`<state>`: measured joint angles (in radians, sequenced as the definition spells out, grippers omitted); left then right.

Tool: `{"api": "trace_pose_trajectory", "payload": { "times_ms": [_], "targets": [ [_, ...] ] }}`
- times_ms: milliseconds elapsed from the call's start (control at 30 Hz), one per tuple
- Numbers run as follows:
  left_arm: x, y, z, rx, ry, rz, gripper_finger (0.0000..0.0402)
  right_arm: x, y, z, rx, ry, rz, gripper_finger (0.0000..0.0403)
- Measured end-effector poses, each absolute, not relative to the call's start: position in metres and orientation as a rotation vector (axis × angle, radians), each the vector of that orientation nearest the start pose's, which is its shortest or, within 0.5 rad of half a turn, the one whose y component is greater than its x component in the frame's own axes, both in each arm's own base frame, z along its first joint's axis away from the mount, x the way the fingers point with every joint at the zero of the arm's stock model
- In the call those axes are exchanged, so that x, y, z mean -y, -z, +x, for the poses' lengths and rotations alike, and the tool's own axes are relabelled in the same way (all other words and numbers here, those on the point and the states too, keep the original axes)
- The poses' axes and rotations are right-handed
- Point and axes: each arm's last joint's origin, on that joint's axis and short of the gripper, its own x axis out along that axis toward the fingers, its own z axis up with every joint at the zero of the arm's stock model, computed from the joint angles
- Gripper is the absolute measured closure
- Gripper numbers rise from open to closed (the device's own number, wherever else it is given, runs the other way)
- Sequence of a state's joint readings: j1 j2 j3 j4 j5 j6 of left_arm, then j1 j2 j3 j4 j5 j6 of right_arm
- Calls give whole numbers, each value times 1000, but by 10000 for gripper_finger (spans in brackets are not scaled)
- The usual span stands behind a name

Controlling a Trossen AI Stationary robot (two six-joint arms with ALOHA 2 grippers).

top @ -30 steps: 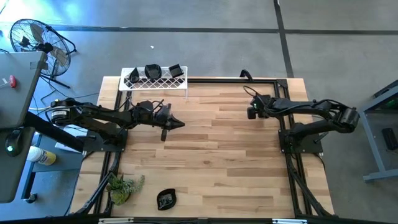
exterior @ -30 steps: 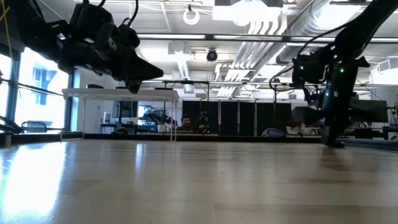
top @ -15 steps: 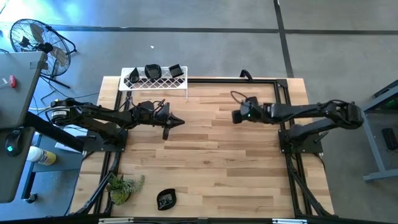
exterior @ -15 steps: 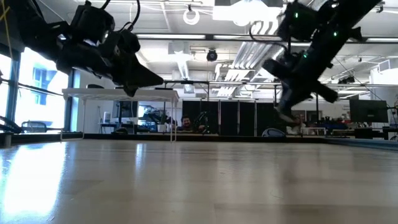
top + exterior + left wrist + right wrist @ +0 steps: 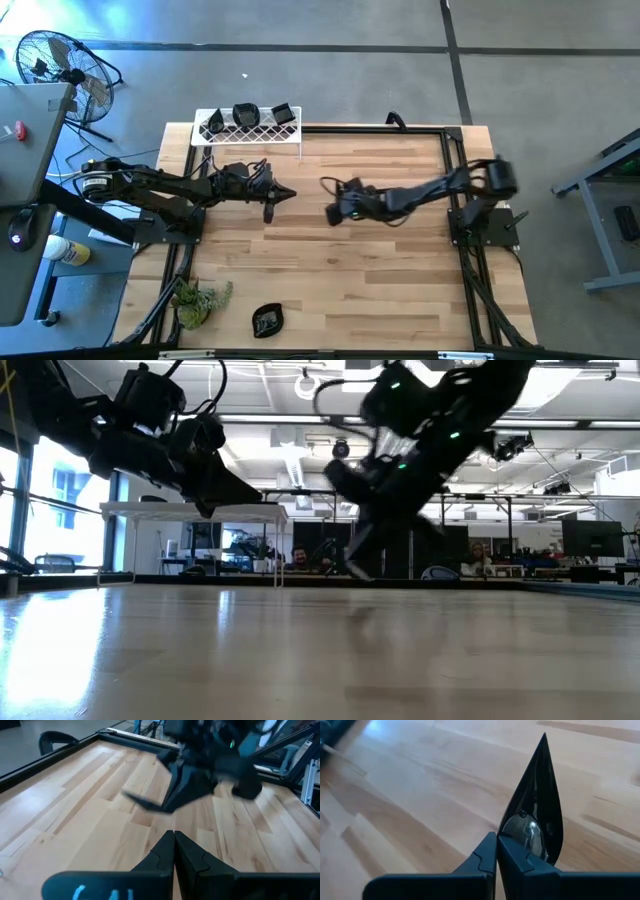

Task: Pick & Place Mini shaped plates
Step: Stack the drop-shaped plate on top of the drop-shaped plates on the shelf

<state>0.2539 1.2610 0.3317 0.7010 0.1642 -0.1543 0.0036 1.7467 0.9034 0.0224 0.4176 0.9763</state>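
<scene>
Mini shaped plates, glossy black. One teardrop plate [image 5: 536, 815] is pinched at its rounded end by the right gripper [image 5: 496, 851], fingers closed on its rim, its pointed tip aimed away from the wrist; it hangs above bare table [image 5: 380, 270] near the centre. In the left wrist view the same plate [image 5: 142, 801] juts as a thin dark blade from the right gripper [image 5: 177, 795]. In the high view the right gripper [image 5: 335, 210] is blurred and the plate cannot be picked out.

Three more plates [image 5: 245, 115] sit on the white lattice rack [image 5: 250, 135] at the table's far left corner; their shapes are hard to read from above. One further dark dish [image 5: 267, 320] lies at the near edge, just beside the small green plant [image 5: 197, 300]; pale markings show inside it, not legible.

Left gripper [image 5: 280, 195]: fingers pressed together, empty [image 5: 174, 849], raised above the table in front of the rack, facing the right gripper.

Low view: both arms dark silhouettes, right one smeared. No readable writing apart from indistinct blue marks on the left wrist housing.
</scene>
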Motion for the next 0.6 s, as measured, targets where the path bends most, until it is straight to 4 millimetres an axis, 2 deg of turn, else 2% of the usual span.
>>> {"api": "trace_pose_trajectory", "payload": {
  "times_ms": [167, 300, 433, 600],
  "targets": [
    [-53, -172, 222, -219, -107, -202, 402, 17, -136, 379, -560, 734, 684, 398],
    [-53, -171, 222, -229, -108, -204, 402, 20, -132, 403, -513, 700, 654, 398],
    [-53, -171, 221, -239, -111, -205, 402, 23, -129, 413, -470, 687, 639, 398],
    [-53, -171, 221, -237, -111, -205, 402, 26, -122, 417, -448, 693, 645, 398]
  ]
}}
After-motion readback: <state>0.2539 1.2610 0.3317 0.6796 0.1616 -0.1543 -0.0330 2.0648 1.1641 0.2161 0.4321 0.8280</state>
